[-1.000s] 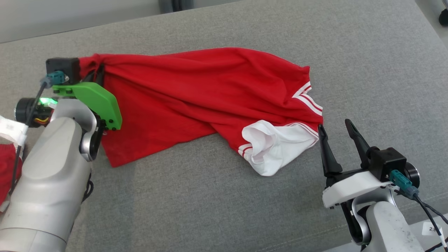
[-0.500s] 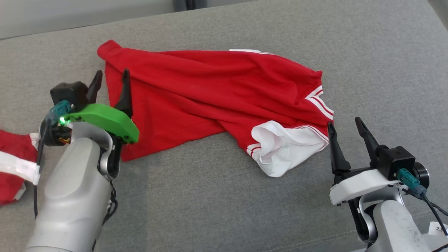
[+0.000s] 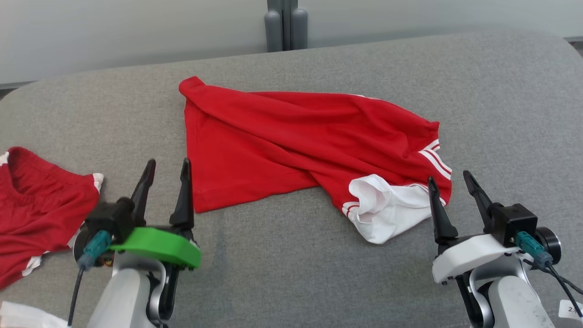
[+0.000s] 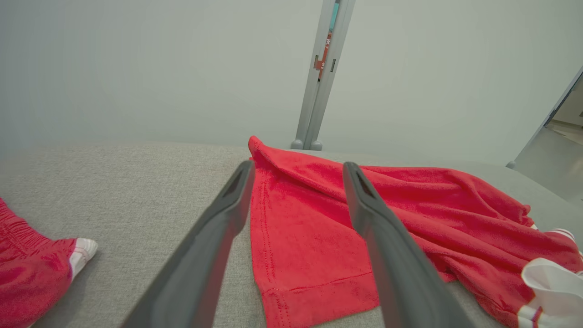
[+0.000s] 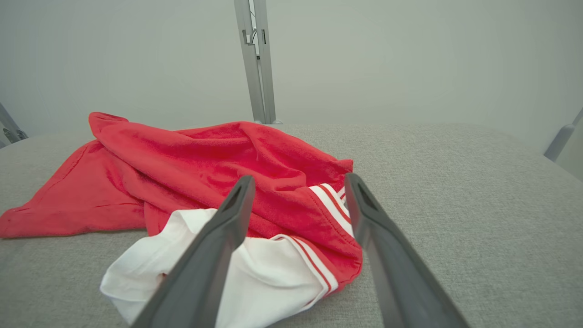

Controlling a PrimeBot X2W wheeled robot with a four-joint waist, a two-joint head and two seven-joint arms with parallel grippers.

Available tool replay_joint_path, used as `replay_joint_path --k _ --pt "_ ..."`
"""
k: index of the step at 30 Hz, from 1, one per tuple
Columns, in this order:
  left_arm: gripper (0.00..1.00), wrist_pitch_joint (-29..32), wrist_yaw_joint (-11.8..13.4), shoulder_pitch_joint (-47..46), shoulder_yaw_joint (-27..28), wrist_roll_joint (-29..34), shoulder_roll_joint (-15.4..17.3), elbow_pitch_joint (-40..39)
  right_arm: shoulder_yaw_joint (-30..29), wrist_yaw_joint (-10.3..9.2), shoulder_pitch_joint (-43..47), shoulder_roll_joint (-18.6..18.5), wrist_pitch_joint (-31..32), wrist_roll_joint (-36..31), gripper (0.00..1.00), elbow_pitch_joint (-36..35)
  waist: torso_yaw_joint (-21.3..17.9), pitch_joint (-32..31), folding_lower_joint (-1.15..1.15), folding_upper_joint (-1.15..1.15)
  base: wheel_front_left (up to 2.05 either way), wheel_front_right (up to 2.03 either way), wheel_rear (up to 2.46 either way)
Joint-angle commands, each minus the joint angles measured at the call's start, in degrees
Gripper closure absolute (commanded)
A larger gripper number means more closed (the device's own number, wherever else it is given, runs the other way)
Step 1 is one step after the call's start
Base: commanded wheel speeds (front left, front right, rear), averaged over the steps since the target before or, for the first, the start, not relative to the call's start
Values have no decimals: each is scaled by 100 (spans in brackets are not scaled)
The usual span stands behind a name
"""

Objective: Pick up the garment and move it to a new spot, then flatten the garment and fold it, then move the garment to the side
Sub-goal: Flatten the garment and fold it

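While left end effector (image 3: 168, 161) and right end effector (image 3: 447, 176) gape empty, the garment (image 3: 291, 141) lies on grey cushion (image 3: 291, 273) before pale wall (image 3: 114, 36).

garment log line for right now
garment: rumpled on grey surface, unheld | left claw: open, by hem | right claw: open, by white part

A grey fabric surface (image 3: 291, 282) carries 1 crumpled red cloth with white trim (image 3: 41, 214) at 8 o'clock, with 1 grey post (image 3: 284, 25) at 12 o'clock against a pale wall (image 3: 114, 36).
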Motion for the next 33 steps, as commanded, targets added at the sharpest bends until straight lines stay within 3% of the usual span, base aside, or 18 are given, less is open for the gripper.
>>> replay_joint_path --k 1,10,19,33 --pt "0 0 -34 281 113 112 -18 -113 -17 -8 102 -14 29 -28 0 -22 158 -256 0 0 0 0 0" --pt "0 -1 -127 1321 721 477 -190 -650 -71 -8 327 -15 112 -13 0 -8 264 -517 0 0 0 0 0" --pt "0 -1 -257 1474 946 694 -321 -705 -20 -8 322 -14 272 20 0 1 344 -514 0 0 0 0 0" --pt "0 -2 -375 1204 979 790 -425 -633 590 -9 -793 -22 2228 181 0 1124 413 -280 0 0 0 0 0"
